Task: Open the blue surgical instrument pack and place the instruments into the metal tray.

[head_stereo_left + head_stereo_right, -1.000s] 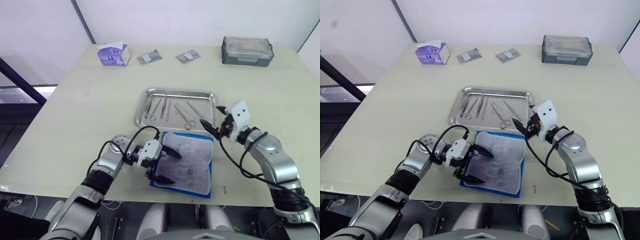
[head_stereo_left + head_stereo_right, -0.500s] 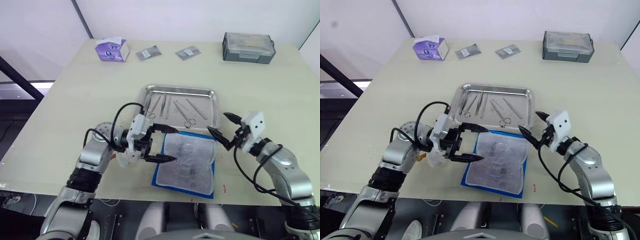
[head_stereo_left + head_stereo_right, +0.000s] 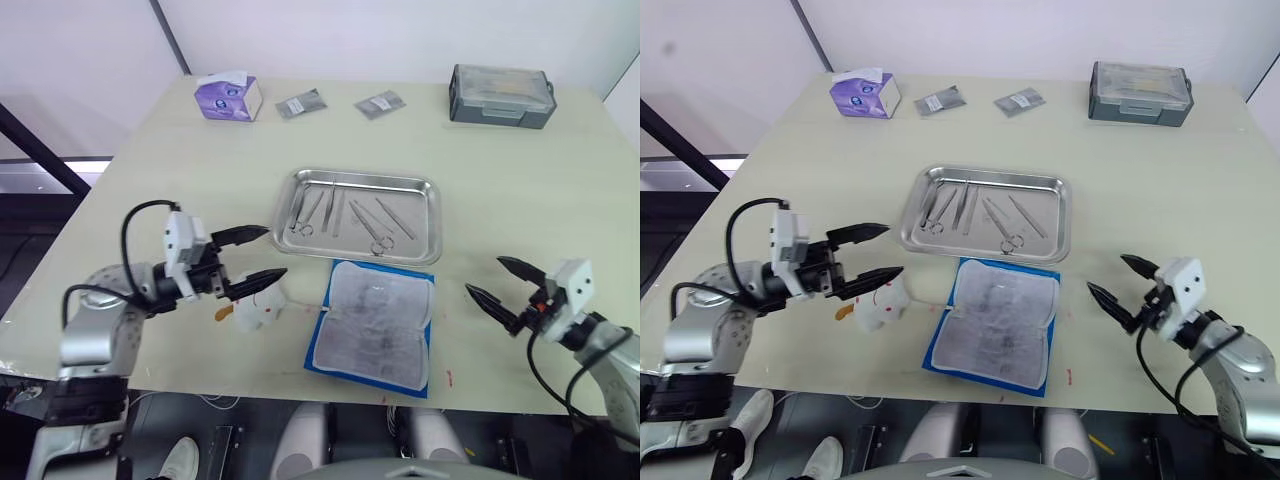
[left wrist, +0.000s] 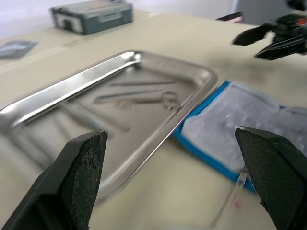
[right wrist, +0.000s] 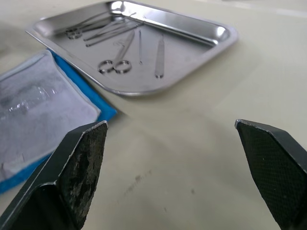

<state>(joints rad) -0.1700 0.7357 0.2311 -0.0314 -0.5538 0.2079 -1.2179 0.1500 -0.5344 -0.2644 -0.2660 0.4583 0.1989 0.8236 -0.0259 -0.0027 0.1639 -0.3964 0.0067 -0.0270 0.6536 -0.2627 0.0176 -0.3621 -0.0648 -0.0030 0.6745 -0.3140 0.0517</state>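
The blue surgical instrument pack (image 3: 373, 325) lies unfolded near the table's front edge, its pale lining facing up. Just behind it the metal tray (image 3: 355, 178) holds several silver instruments (image 3: 335, 210), among them ring-handled scissors (image 5: 115, 64). My left gripper (image 3: 276, 251) hovers open and empty to the left of the pack. My right gripper (image 3: 484, 276) is open and empty over bare table to the right of the pack. Both stand apart from the pack and the tray.
A small white plush toy lies just below the left gripper. Along the far edge stand a purple tissue box (image 3: 228, 97), two grey foil packets (image 3: 297, 105) (image 3: 376, 104) and a grey lidded box (image 3: 501, 96).
Both arms have drawn away from the pack: the left gripper went left, the right gripper went right and nearer the front edge. The pack and tray stayed put.
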